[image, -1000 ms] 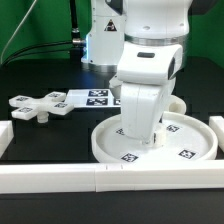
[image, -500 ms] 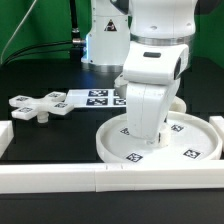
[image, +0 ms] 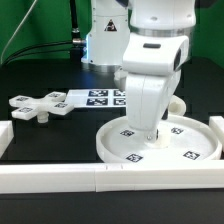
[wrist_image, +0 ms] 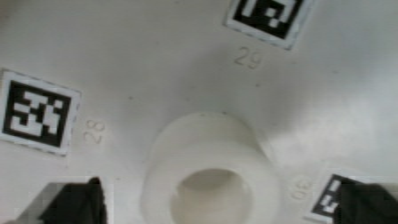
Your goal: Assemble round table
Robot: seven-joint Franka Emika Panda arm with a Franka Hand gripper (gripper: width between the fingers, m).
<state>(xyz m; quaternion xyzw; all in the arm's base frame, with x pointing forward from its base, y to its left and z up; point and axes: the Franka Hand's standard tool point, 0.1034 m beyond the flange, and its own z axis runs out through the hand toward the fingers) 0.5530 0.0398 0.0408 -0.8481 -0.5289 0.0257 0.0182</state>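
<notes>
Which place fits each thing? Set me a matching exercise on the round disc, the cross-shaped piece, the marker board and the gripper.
Things:
1 round disc
2 cross-shaped piece
3 marker board
4 gripper

Places:
A far on the exterior view's left
B just behind the front rail
C above the disc's middle, fingers apart
D lying flat beyond the disc, mid-picture

Pairs: 1-B, 2-A, 3-D, 4-C

- Table [image: 40,135]: black, flat.
- Large round rimmed disc [image: 105,146]: white, tagged, lying flat toward the exterior view's right.
- Cross-shaped piece [image: 38,105]: white, toward the exterior view's left.
- Marker board [image: 100,97]: flat, just beside the cross-shaped piece.
- Border rail [image: 60,180]: white, along the near edge.
</notes>
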